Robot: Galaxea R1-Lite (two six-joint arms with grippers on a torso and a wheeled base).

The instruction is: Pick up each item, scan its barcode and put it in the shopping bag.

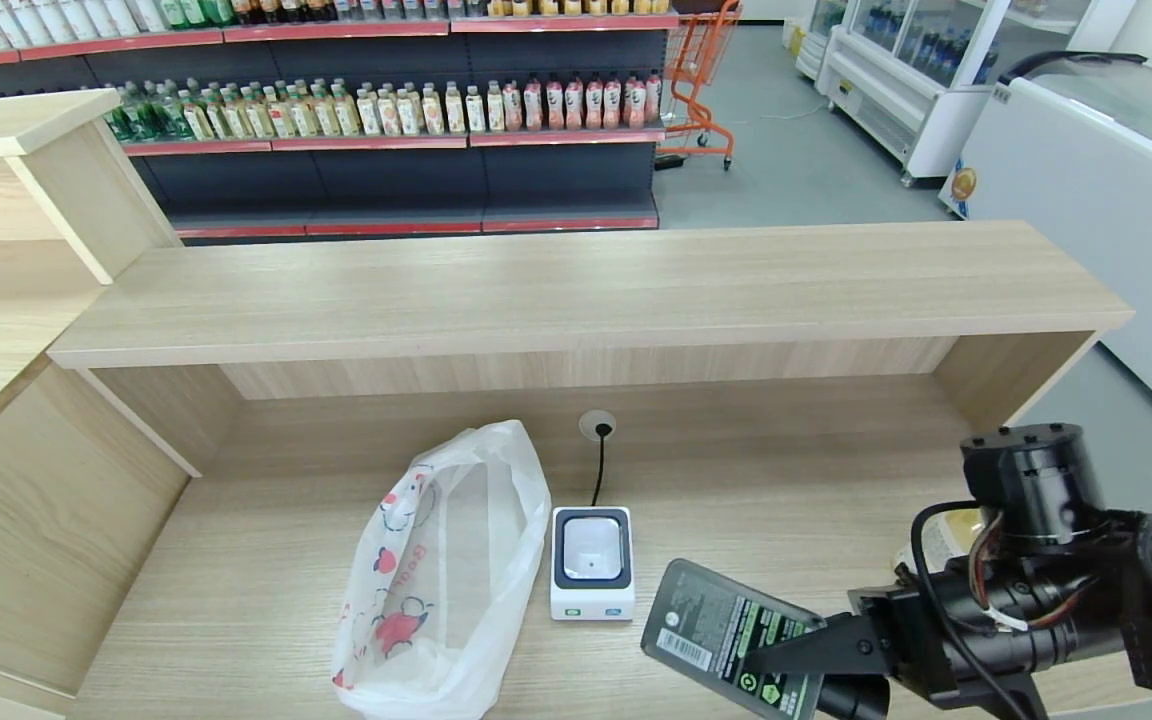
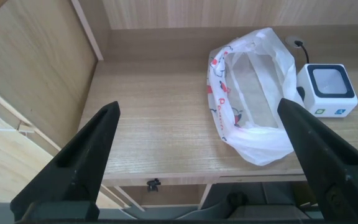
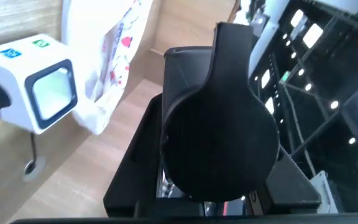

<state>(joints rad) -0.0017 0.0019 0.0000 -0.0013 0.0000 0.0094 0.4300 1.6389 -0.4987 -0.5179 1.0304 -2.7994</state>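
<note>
One pack (image 1: 726,635), dark and flat with a barcode label at its near corner, is clamped in the right jaws. They grip it by one end and hold it above the bench (image 1: 786,480), tilted, with the printed face up. Beyond these jaws and partly hidden by the right arm stands one more item (image 1: 946,535) with a pale label; what it is cannot be told.

One scanner (image 1: 591,560), a white box with a dark-framed window facing up, sits on the bench just past the free end of the pack, on the side away from the right jaws. One black cable (image 1: 598,465) runs from its back to a round hole in the bench.

One bag (image 1: 446,570), thin white plastic with red print, lies just beside the scanner on the side away from the right jaws. It is slumped on its side with its mouth open, and the bench grain shows through its walls.

The left jaws stand wide apart with nothing between the two dark fingers (image 2: 82,165). They hang off the near edge of the bench, with the bag (image 2: 250,93) ahead of them and the scanner (image 2: 328,90) beyond it. From the right jaws, the scanner (image 3: 39,87) and the bag (image 3: 114,68) both lie ahead.
</note>
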